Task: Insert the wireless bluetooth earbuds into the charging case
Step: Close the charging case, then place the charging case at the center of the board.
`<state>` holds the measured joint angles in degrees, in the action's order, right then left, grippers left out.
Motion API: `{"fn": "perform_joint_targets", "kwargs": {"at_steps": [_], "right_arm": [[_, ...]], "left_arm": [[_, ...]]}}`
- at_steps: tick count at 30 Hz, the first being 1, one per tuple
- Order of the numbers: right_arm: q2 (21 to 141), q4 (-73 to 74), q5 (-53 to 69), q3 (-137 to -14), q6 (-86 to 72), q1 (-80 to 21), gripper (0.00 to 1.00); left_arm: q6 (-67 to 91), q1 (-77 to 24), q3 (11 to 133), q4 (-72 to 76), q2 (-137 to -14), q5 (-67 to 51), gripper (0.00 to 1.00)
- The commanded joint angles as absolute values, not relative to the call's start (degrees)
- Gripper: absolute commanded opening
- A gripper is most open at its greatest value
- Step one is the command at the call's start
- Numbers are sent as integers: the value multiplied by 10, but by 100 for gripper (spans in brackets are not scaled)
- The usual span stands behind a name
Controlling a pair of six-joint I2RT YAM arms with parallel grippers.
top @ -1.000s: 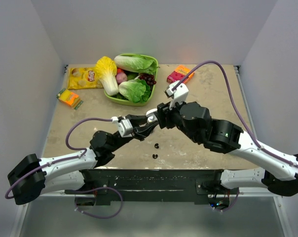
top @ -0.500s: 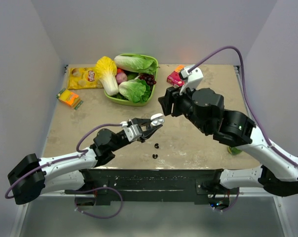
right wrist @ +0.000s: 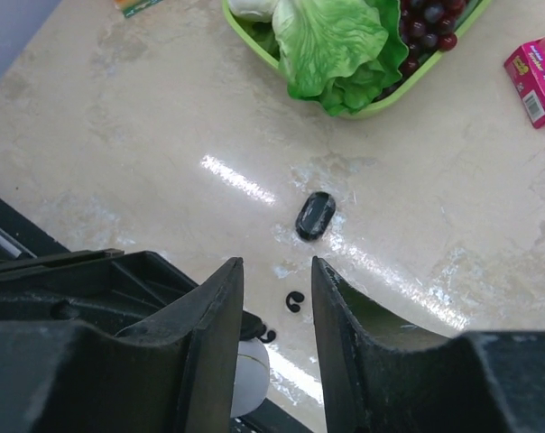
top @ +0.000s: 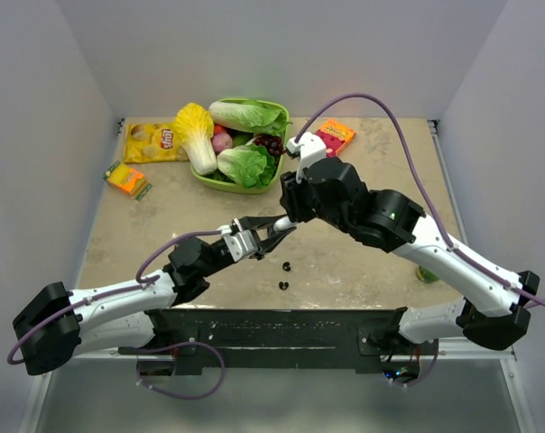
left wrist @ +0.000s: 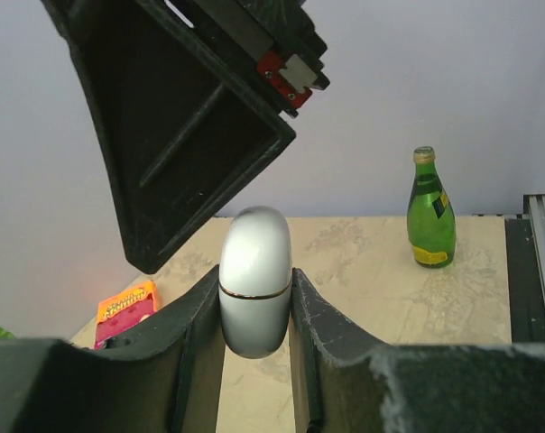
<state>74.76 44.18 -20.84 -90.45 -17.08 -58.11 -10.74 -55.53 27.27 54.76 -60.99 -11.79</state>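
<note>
Two sets of jaws meet over the desk (top: 363,262). The left jaws clamp the small glossy white rounded charging case (left wrist: 254,280) upright by its sides, lid shut and clear of the surface. The right jaws stand apart and empty just above. The tiny black rounded earbuds (top: 286,266) lie near the desk's near edge.

Clearly a robotics lab test cell: plain white walls (top: 38,180) boxing in a beige stone-look tabletop (top: 164,207), two arms bolted to a black base plate (top: 272,329) at bottom centre, purple cable (top: 363,97) looping at upper right, vegetables in a green tray (top: 220,184) at upper centre as props.
</note>
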Motion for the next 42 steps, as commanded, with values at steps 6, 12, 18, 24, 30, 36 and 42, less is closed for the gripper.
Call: {"fn": "perform_joint_targets", "kwargs": {"at_steps": [6,12,18,24,30,36,42], "right_arm": [[694,424,-230,-859,-184,-580,45],[499,199,-408,-657,-175,-579,59],[474,159,-389,-562,-177,-580,65],[439,182,-360,-523,-198,-580,67],[400,181,-355,-491,-212,-580,68],[388,203,-357,-490,-222,-580,68],[385,210,-360,-493,-224,-580,68]], "left_arm": [[-99,-555,278,592,-612,-81,0],[127,-512,344,458,-684,-13,0],[225,-499,512,310,-879,-94,0],[302,-467,619,318,-1044,-130,0],[341,-458,750,289,-1203,-136,0],[355,-445,810,253,-1288,-127,0],[356,-442,828,224,-1321,-127,20]]}}
